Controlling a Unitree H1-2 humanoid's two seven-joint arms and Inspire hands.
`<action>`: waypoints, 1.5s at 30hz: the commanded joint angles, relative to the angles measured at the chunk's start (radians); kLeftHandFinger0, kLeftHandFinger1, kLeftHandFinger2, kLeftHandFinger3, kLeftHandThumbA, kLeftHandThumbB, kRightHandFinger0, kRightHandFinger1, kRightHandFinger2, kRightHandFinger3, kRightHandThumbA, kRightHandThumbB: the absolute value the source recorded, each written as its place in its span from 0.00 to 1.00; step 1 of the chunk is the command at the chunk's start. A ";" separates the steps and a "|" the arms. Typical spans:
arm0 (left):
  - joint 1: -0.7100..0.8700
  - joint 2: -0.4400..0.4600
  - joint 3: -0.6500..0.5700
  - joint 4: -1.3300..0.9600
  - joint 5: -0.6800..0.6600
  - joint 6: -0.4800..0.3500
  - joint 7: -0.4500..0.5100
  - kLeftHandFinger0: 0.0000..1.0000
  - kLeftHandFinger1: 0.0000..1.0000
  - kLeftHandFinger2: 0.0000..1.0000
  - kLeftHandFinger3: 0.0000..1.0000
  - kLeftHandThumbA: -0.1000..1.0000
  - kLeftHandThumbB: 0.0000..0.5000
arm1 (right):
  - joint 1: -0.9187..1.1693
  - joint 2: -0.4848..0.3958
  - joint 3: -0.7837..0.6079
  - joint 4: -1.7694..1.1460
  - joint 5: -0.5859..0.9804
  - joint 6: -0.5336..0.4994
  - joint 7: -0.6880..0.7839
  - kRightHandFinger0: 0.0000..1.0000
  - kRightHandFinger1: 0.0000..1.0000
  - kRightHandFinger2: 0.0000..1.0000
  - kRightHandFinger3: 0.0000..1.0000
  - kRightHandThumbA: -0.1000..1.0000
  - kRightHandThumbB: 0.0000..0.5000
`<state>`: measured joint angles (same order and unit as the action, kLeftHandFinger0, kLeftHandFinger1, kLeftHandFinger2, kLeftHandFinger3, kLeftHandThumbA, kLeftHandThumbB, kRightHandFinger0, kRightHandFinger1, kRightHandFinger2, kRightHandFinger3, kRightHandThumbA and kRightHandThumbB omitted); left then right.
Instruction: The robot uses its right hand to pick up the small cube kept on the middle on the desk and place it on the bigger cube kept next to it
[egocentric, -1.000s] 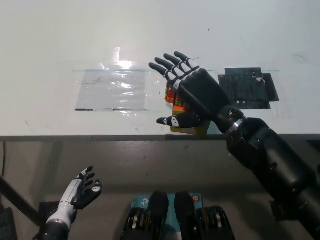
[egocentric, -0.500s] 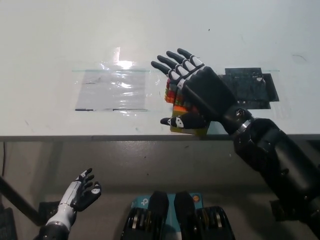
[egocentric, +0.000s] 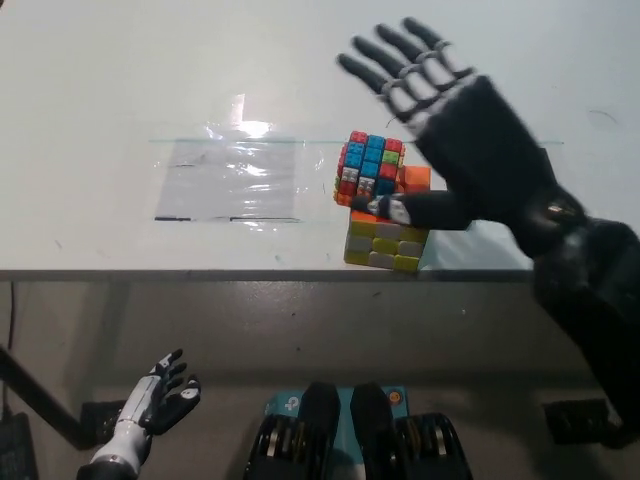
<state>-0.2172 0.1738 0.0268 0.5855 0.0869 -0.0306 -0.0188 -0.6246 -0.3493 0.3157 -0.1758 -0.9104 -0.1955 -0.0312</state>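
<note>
Hovering above the white worktop (egocentric: 120, 90), the black right hand (egocentric: 455, 140) is spread wide, fingers fanned toward the far side, palm down, holding nothing; motion blur softens its outline. Its thumb (egocentric: 405, 208) lies across the near top edge of the big cube, whether touching or just above it cannot be told. Black forearm runs off to the pic's lower right. Small multicoloured puzzle cube (egocentric: 370, 168), w/ red, blue, green and orange tiles, sits tilted on top of the bigger puzzle cube w/ yellow and white faces (egocentric: 385, 243), leaning toward the far side; contact between the two looks firm, but the near lower edge of the small cube is hidden behind the thumb. Bigger cube stands at the near edge of the worktop, approx. mid-picture. Just left of both cubes lies a clear plastic sheet (egocentric: 230, 175), flat, crinkled, w/ a bright glare spot at its far edge. White left hand (egocentric: 165, 395) rests low at the pic's lower left, below worktop level, fingers loosely apart, empty. Dark floor area shows beneath the worktop edge. Anything lying on the worktop beyond the right hand is covered by it and not legible.
</note>
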 joint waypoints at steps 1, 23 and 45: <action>-0.003 0.005 0.008 -0.026 -0.002 -0.025 0.022 1.00 1.00 1.00 1.00 0.41 0.57 | 0.046 -0.026 -0.080 -0.093 -0.006 0.061 0.035 1.00 1.00 1.00 1.00 1.00 0.88; -0.018 0.013 0.007 -0.018 0.006 -0.029 0.023 1.00 1.00 1.00 1.00 0.44 0.57 | 0.568 0.201 -0.386 0.271 0.034 -0.169 -0.720 0.00 0.00 0.16 0.69 0.43 0.20; -0.086 -0.002 0.030 0.027 -0.010 -0.064 0.039 1.00 1.00 1.00 1.00 0.42 0.54 | 0.418 0.342 -0.458 0.668 0.418 0.043 -0.348 0.05 0.06 0.26 0.54 0.50 0.33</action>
